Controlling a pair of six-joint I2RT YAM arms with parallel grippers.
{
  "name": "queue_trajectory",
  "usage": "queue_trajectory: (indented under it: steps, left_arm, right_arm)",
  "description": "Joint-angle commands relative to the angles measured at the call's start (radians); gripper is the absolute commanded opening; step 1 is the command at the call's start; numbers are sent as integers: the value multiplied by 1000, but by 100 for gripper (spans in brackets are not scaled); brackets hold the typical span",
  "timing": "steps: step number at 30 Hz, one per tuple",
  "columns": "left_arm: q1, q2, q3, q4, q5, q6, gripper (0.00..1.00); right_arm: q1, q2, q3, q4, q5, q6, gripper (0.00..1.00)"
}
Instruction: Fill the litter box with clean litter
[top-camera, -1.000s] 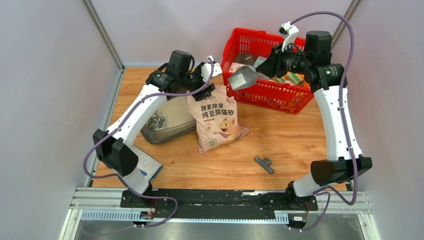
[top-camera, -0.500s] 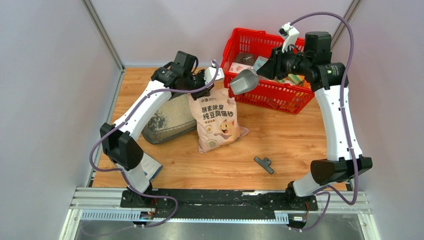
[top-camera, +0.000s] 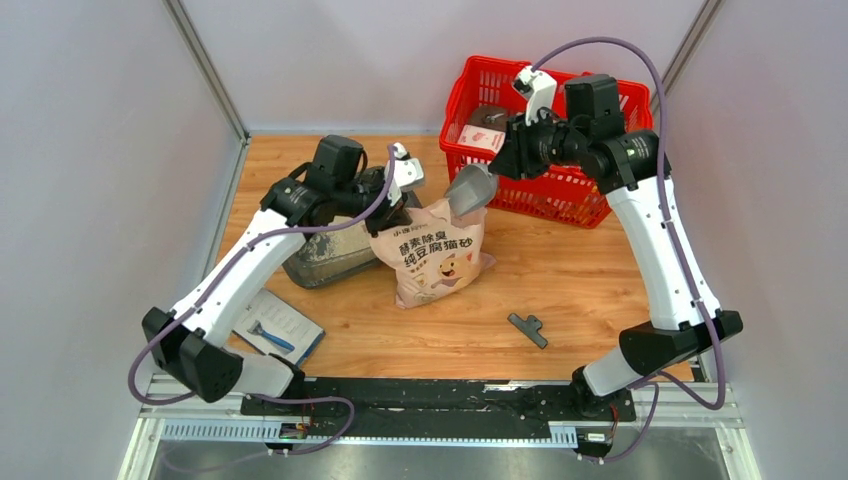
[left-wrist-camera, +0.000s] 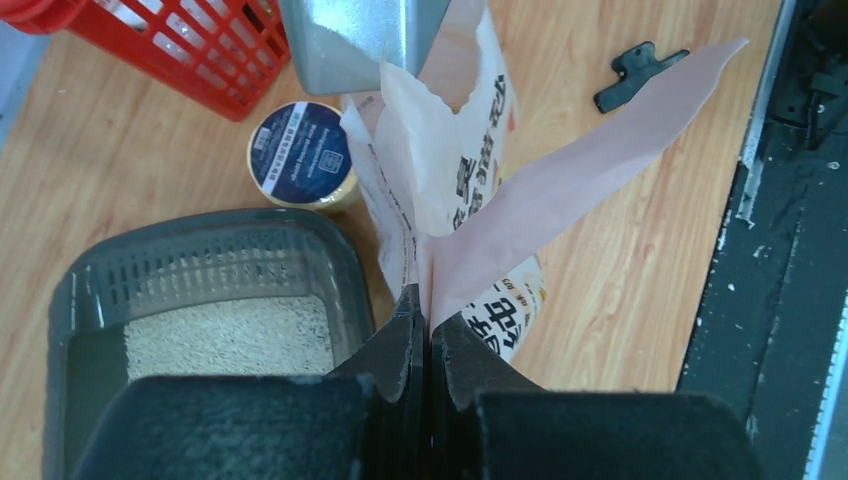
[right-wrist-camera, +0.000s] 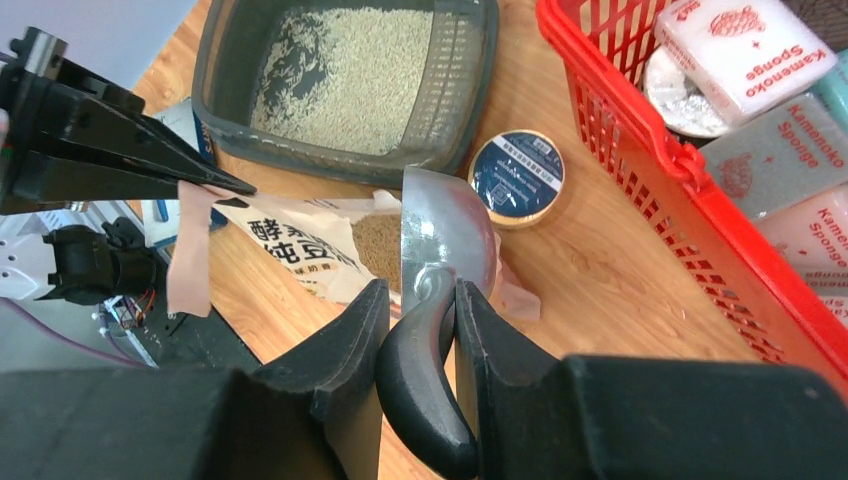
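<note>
The dark grey litter box (top-camera: 322, 262) lies at the left, with pale clean litter (right-wrist-camera: 350, 70) covering part of its floor (left-wrist-camera: 230, 335). The printed beige-pink bag (top-camera: 435, 255) stands beside it. My left gripper (left-wrist-camera: 430, 315) is shut on the bag's top edge and pulls one flap (left-wrist-camera: 560, 170) out sideways. My right gripper (right-wrist-camera: 420, 300) is shut on the black handle of a silver scoop (right-wrist-camera: 445, 230). The scoop's bowl (top-camera: 468, 190) sits at the bag's open mouth, where brown-beige granules (right-wrist-camera: 378, 245) show inside.
A red mesh basket (top-camera: 560, 200) holding sponges (right-wrist-camera: 745, 40) stands at the back right. A tape roll (left-wrist-camera: 300, 155) lies between basket, box and bag. A black clip (top-camera: 527, 328) lies near the front, and a leaflet (top-camera: 275, 325) by the left arm's base.
My left gripper has closed on the bag's top edge and pulled it toward the front. My right arm brought the scoop left and down to the bag's mouth.
</note>
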Motion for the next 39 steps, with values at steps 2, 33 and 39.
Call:
queue_trajectory:
  steps: [2, 33, 39]
  left_arm:
    - [4, -117, -42, 133, 24, -93, 0]
    - [-18, -369, -205, 314, 12, -86, 0]
    - [-22, -372, -222, 358, 2, -96, 0]
  right_arm:
    - [26, -57, 32, -43, 61, 6, 0]
    - [375, 225, 21, -97, 448, 66, 0]
    - [373, 199, -81, -70, 462, 108, 0]
